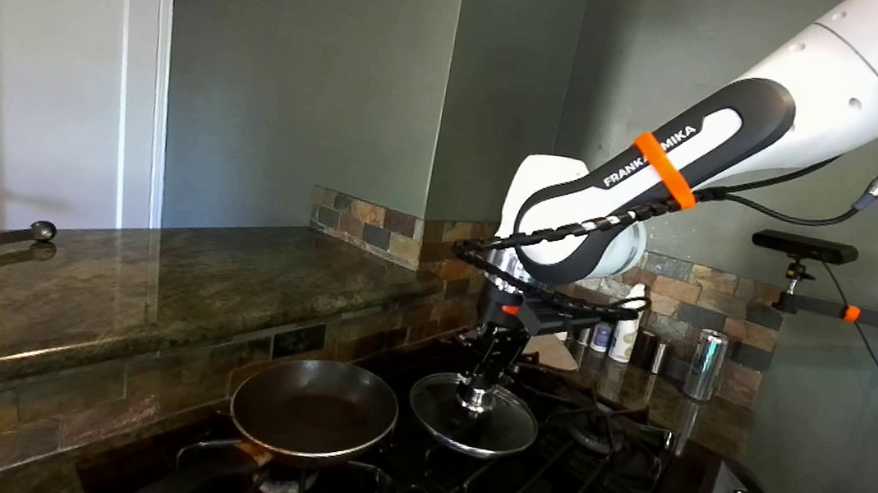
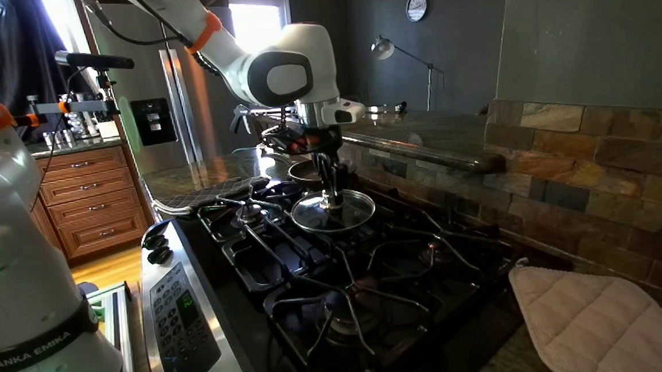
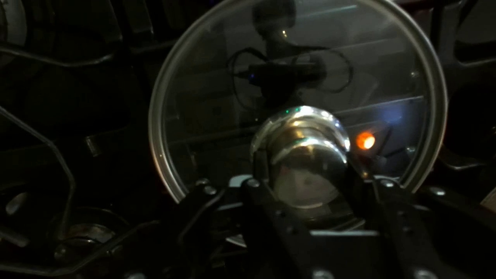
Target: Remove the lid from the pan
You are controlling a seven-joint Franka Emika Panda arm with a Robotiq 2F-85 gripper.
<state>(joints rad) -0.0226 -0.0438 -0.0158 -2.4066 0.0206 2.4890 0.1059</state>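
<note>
Dark stovetop [image 2: 244, 323], glass lid [image 3: 294, 83], gripper [image 3: 309, 164] closed around its shiny knob [image 3: 306, 178]

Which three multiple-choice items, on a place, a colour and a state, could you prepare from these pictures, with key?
1. Where is the lid relative to the pan?
A. On it
B. Beside it
C. Under it

2. What colour are the bands round the arm?
A. Orange
B. Blue
C. Purple

3. How is the pan?
A. Covered
B. Upside down
C. Uncovered

1 B: an exterior view shows them side by side.
2 A: both exterior views show orange bands.
3 C: you can see straight into it.
</note>
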